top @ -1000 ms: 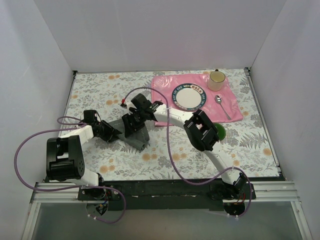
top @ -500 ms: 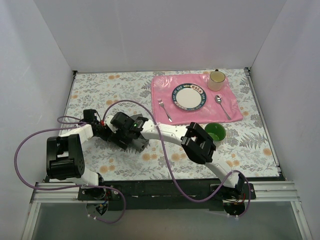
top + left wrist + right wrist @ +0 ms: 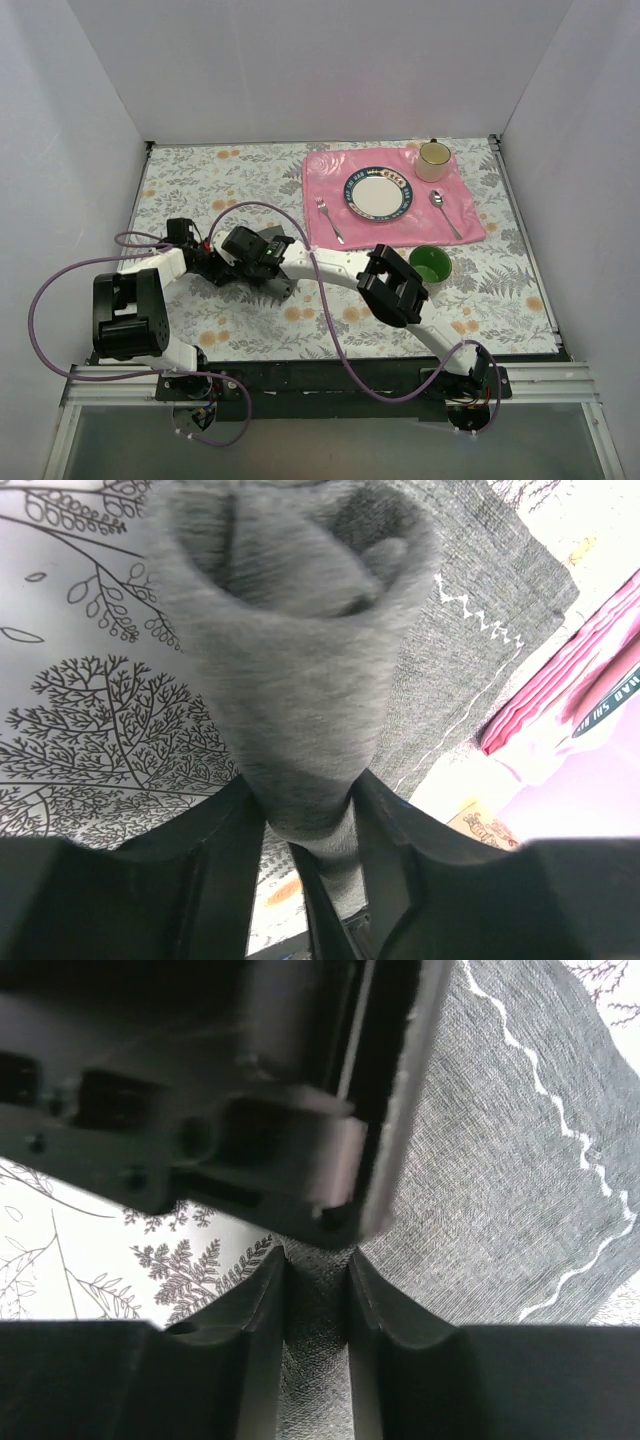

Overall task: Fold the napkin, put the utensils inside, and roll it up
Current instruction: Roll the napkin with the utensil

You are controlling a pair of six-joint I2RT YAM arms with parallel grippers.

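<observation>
The dark grey napkin (image 3: 279,284) lies bunched on the floral table, left of centre. My left gripper (image 3: 213,266) is partly open around a thick rolled fold of the napkin (image 3: 290,660), as the left wrist view (image 3: 305,825) shows. My right gripper (image 3: 242,263) comes in from the right and is shut on a fold of the same napkin (image 3: 500,1180), pinched between its fingers (image 3: 317,1275), right against the left gripper. A fork (image 3: 330,220) and a spoon (image 3: 443,212) lie on the pink mat (image 3: 470,225).
A plate (image 3: 378,192) and a cream cup (image 3: 433,160) stand on the pink mat. A green bowl (image 3: 430,263) sits beside the right arm's elbow. White walls close in the table on three sides. The mat's edge shows in the left wrist view (image 3: 545,695).
My right gripper has turned in place at the napkin, beside the left gripper. The napkin is more bunched. The fork, hidden before, now shows.
</observation>
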